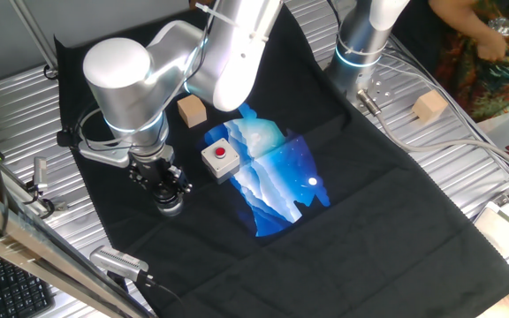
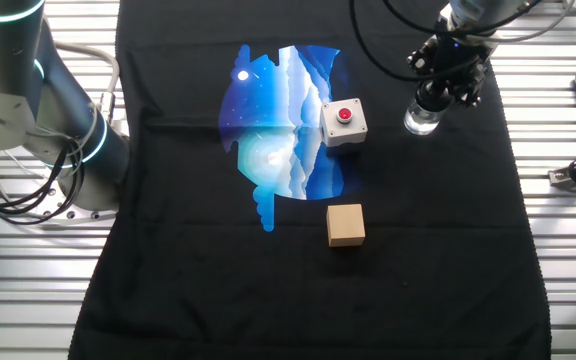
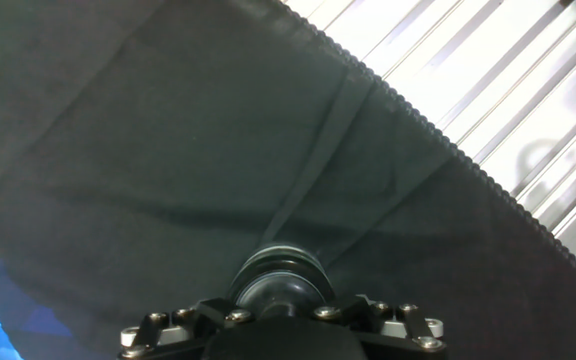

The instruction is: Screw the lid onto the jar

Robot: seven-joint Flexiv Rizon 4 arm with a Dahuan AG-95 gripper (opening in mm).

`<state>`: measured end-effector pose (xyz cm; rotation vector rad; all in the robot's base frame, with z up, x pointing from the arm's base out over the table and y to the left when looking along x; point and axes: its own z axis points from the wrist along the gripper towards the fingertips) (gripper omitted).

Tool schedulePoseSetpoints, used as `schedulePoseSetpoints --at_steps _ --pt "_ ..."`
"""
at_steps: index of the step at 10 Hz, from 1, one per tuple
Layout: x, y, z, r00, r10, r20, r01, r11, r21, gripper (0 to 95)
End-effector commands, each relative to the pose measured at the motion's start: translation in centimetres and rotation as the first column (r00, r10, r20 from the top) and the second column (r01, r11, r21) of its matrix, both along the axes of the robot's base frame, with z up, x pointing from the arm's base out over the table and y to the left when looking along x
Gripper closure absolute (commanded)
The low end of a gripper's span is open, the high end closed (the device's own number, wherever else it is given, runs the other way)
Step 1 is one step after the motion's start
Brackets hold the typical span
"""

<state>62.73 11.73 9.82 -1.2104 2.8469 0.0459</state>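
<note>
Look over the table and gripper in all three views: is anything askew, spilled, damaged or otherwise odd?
Nothing stands out. The gripper sits directly over the jar, which stands upright on the black cloth. The red-button box and wooden cube rest flat, apart from it. No spill or damage shows; the cloth has only mild creases.

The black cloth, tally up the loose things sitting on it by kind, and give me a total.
Wooden cube: 1
White box with a red button: 1
Clear jar, under the gripper: 1
Total: 3
</note>
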Motion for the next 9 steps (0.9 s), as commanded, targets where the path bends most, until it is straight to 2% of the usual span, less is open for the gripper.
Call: schedulePoseSetpoints --at_steps 1,5,6,7,9 --pt "0.00 0.00 -0.02 1.000 -0.004 -0.001 0.004 1.000 0.000 19.0" --pt "0.00 0.01 -0.01 1.000 -0.017 -0.003 0.017 1.000 -0.001 19.0" --pt "0.00 0.01 -0.01 1.000 -0.023 -0.003 0.023 1.000 -0.003 38.0" --pt "-0.01 0.01 0.00 1.000 -0.029 -0.003 0.029 1.000 -0.003 38.0" --pt "-0.01 0.02 0.00 0.999 -0.041 -0.003 0.041 0.999 -0.007 76.0"
